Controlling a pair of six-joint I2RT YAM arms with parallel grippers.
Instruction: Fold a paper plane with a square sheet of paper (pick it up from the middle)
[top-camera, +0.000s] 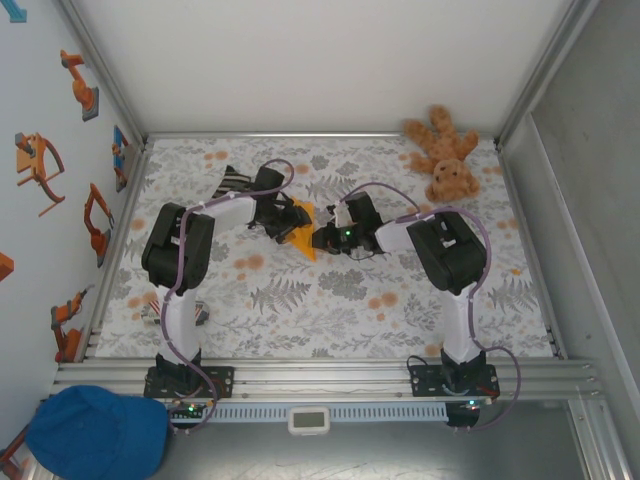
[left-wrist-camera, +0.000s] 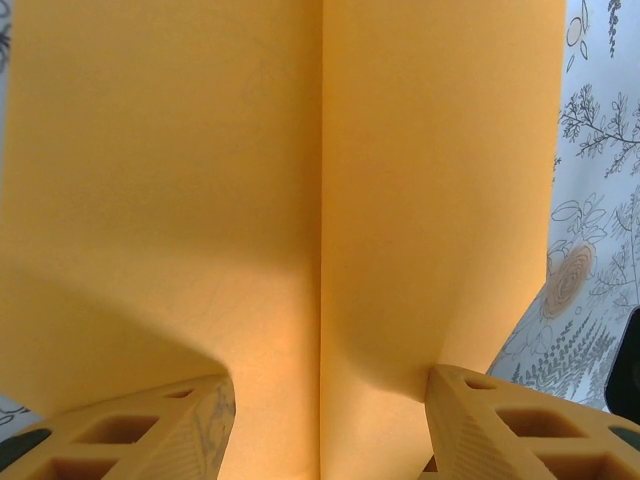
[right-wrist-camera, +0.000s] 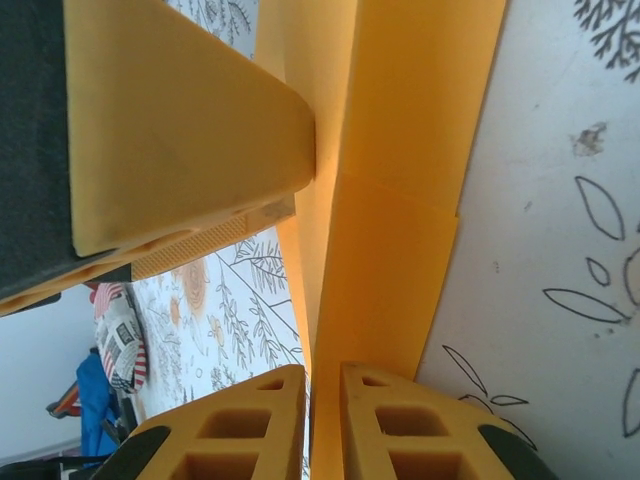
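Observation:
The orange-yellow sheet of paper (top-camera: 303, 238) is folded and stands on edge in the middle of the table, between both grippers. My left gripper (top-camera: 290, 222) faces its broad side. In the left wrist view the paper (left-wrist-camera: 200, 200) shows a straight centre crease, and the left gripper (left-wrist-camera: 330, 385) is open with its fingers wide apart around the paper's near end. My right gripper (top-camera: 325, 238) meets the paper from the right. In the right wrist view the right gripper (right-wrist-camera: 322, 372) is shut on the paper's folded edge (right-wrist-camera: 400, 250). A left finger (right-wrist-camera: 190, 130) touches the paper's other side.
A brown teddy bear (top-camera: 445, 152) lies at the back right. A striped sock (top-camera: 235, 183) lies behind the left arm and another striped thing shows in the right wrist view. A blue cap (top-camera: 95, 430) sits off the table at the near left. Walls close in the table.

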